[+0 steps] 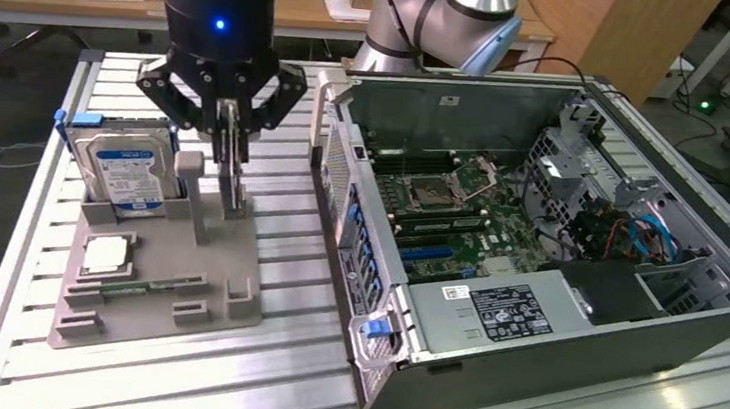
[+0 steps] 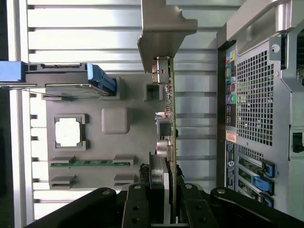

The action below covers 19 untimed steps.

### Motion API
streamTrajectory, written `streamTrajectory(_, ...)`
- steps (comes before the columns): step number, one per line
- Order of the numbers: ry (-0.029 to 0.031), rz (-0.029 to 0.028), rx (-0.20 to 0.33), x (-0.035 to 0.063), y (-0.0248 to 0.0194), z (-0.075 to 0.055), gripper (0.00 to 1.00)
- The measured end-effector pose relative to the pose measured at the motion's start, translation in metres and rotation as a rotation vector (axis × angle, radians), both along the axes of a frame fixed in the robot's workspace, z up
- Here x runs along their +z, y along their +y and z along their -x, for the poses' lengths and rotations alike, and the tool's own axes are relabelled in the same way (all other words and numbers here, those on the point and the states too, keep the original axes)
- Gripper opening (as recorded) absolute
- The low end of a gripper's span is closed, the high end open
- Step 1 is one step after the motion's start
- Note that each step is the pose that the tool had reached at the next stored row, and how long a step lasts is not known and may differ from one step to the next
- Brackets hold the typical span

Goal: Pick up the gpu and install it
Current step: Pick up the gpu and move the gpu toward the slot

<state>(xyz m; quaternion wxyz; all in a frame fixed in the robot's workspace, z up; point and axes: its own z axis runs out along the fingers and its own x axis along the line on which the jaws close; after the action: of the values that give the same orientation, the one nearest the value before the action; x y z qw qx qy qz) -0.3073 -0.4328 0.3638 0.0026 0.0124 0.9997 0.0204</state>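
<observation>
Gripper, jaws narrowed and clamped on the gpu, upright, edge-on over the grey holder; computer case beside that holder.

Slatted aluminium table, bearing: one grey parts holder, lower left of frame; one open computer case, right of frame.

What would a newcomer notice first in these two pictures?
First, the black gripper over the grey holder, its fingers closed on the upright gpu. Next, the open computer case on the exterior view's right, motherboard exposed, and the blue-labelled hard drive standing in the holder at that view's left.
</observation>
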Motion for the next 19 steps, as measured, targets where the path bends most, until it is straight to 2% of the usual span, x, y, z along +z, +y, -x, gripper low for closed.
streamTrajectory(15, 0.0, 0.0, 0.0, 0.0479, 0.0, 0.0, 0.28)
streamTrajectory(19, -0.0001, -0.0003, 0.0, 0.0516, 0.0, 0.0, 0.28)
